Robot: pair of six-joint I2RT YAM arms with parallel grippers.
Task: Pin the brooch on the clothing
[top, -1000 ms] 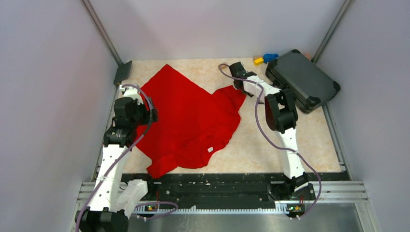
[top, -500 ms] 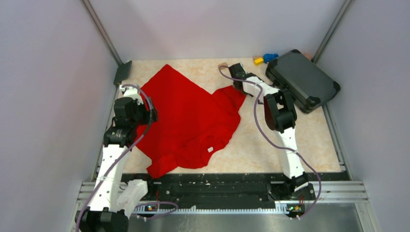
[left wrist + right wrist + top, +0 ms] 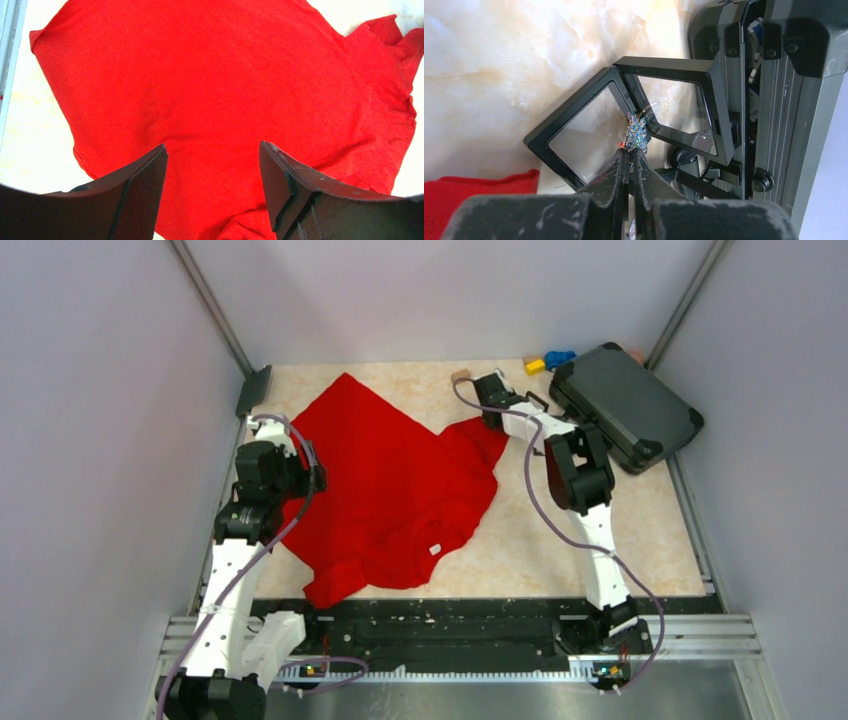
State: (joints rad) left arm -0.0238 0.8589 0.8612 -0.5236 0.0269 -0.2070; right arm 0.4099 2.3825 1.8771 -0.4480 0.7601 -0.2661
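The red clothing (image 3: 390,475) lies spread on the table, its small white tag (image 3: 435,549) near the front; it fills the left wrist view (image 3: 220,85). My left gripper (image 3: 212,155) is open above its left part, holding nothing. My right gripper (image 3: 630,150) is shut on a small glittery blue-green brooch (image 3: 637,132), held just over an open black framed display case (image 3: 634,120). In the top view the right gripper (image 3: 490,392) is at the back of the table, by the garment's far right corner.
A dark grey hard case (image 3: 625,405) lies at the back right, next to the display case (image 3: 532,400). Small yellow (image 3: 535,366) and blue (image 3: 560,358) items sit behind it. A dark plate (image 3: 254,388) leans at the back left corner. Walls enclose the table.
The right gripper has shifted slightly toward the front with its wrist turning; the display case now shows beside it. The left arm and the garment have not moved.
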